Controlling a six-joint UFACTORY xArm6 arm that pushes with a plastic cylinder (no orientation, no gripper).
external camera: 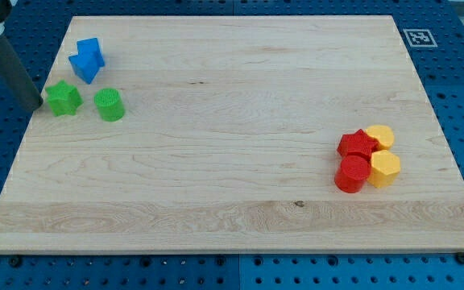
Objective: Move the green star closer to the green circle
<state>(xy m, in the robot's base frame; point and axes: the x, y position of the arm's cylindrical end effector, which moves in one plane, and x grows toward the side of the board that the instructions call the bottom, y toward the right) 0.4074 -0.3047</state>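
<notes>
A pale wooden board is serving as the surface [232, 161], lying on a blue perforated bench. The arm carries no claw at all, so nothing is opening, closing or being held; it ends in a straight dark rod, coming down from the view's top left. The rod's tip [39, 105] is sitting at the board's left edge, just beside the green star [64, 98], on the star's left side and touching it or very nearly so; the gap is too fine to judge.

The green star is lying near the board's top-left corner. The green circle [109, 105], a short upright cylinder, is standing just to the star's right with a narrow strip of wood showing between them. Two blue blocks [87, 60], a triangular one and a cube-like one, are sitting together just above the pair.

Far off at the view's right, 4 blocks are bunched together: a red star-like block [356, 146], a red cylinder [352, 174], and 2 yellow blocks [383, 137] [385, 169].

The star looks like a small, rigid, light piece that should slide easily on smooth wood. Its points may make it spin if it is nudged off-centre, so the sensible contact is the middle of its left side, pushing rightward.
</notes>
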